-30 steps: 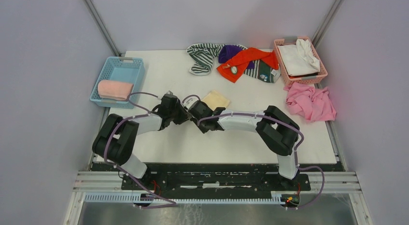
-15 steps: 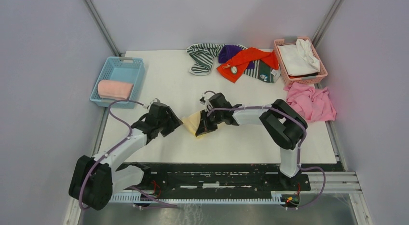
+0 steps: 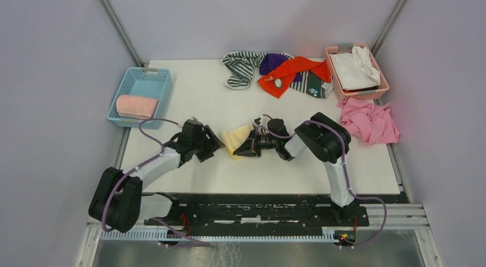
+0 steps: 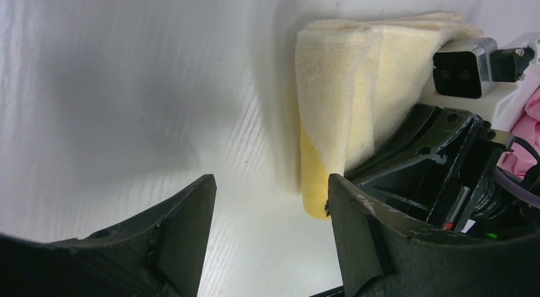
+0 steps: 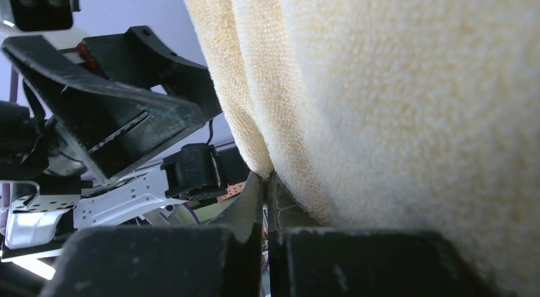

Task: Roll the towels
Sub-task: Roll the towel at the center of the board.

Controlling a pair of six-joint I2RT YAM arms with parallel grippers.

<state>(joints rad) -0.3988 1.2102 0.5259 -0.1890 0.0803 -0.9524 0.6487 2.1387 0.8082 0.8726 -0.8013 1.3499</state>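
Pinching yellow towel (image 3: 235, 138) fold: right gripper (image 3: 245, 150) clamped tight on it; left gripper (image 3: 212, 145) spread wide, holding nothing, just beside towel on worktop (image 3: 195, 98).

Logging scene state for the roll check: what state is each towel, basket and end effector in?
pale yellow towel: folded in layers, not fully rolled
right end effector: shut on the pale yellow towel
left end effector: open, beside it
light pink towel: rolled, in the blue basket
striped towel, purple towel, orange-red towel, dark green towel: unrolled, heaped together
pink cloth: crumpled beside the pink basket
white cloth: loose in the pink basket
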